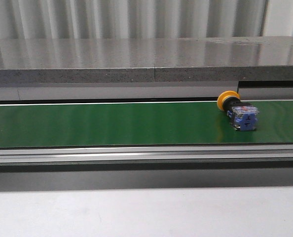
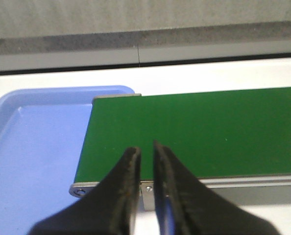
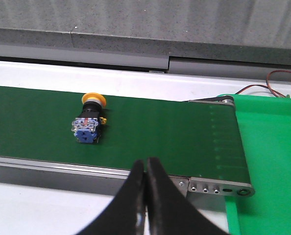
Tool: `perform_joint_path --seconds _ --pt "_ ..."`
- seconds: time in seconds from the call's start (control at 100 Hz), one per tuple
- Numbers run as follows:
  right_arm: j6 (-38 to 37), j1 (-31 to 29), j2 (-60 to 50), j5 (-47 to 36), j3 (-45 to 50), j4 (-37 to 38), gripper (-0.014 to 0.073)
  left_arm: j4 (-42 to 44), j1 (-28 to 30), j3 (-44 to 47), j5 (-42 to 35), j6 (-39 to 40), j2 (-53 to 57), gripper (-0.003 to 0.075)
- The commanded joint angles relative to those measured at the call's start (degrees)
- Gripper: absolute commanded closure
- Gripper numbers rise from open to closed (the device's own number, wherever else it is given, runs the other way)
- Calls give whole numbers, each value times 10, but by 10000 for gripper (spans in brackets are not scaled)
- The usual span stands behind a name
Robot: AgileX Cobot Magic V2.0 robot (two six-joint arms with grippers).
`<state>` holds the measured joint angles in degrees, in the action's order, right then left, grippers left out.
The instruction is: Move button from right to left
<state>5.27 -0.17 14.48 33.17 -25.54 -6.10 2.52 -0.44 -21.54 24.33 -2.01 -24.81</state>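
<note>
The button (image 1: 238, 111) lies on its side on the green conveyor belt (image 1: 112, 123), toward the belt's right end, yellow cap pointing to the far side and blue block toward me. The right wrist view shows the button (image 3: 90, 121) ahead and off to one side of my right gripper (image 3: 145, 161), which is shut and empty, hovering over the belt's near rail. My left gripper (image 2: 146, 149) hangs over the belt's left end with only a narrow slit between its fingers and nothing in it. Neither gripper appears in the front view.
A light blue tray (image 2: 33, 147) sits just past the belt's left end. A green tray (image 3: 273, 147) adjoins the right end, with red wires (image 3: 278, 85) behind it. A grey stone ledge (image 1: 146, 59) runs along the far side. A metal rail (image 1: 146, 154) borders the near side.
</note>
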Motion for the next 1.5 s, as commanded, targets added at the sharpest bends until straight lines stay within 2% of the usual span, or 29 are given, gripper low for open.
perform_joint_path --seconds 0.0,0.02,0.03,0.09,0.16,0.26,0.36,0.73,0.97,1.161,1.491 --pt "4 0 4 -47 -14 -1 662 -11 0 -36 -21 3 -43 393" --pt "4 0 4 -47 -14 -1 662 -12 0 -40 -22 3 -50 321" --pt "4 0 4 -47 -14 -1 662 -12 0 -41 -22 3 -52 321" --pt "4 0 4 -47 -14 -1 662 -12 0 -42 -40 3 -68 194" --pt "4 0 4 -47 -14 -1 662 -11 0 -42 -56 3 -79 138" --pt "4 0 4 -47 -14 -1 662 -20 0 -42 -88 7 -96 148" --pt "4 0 4 -47 -14 -1 662 -80 0 -55 -97 9 -113 155" --pt "4 0 4 -47 -14 -1 662 -134 -12 -231 109 -5 -268 155" --pt "4 0 4 -47 -14 -1 662 -136 -98 -345 191 -4 -391 155" --pt "4 0 4 -47 -14 -1 662 -136 -171 -434 250 35 -496 155" --pt "4 0 4 -47 -14 -1 662 -138 -286 -577 282 106 -645 155"
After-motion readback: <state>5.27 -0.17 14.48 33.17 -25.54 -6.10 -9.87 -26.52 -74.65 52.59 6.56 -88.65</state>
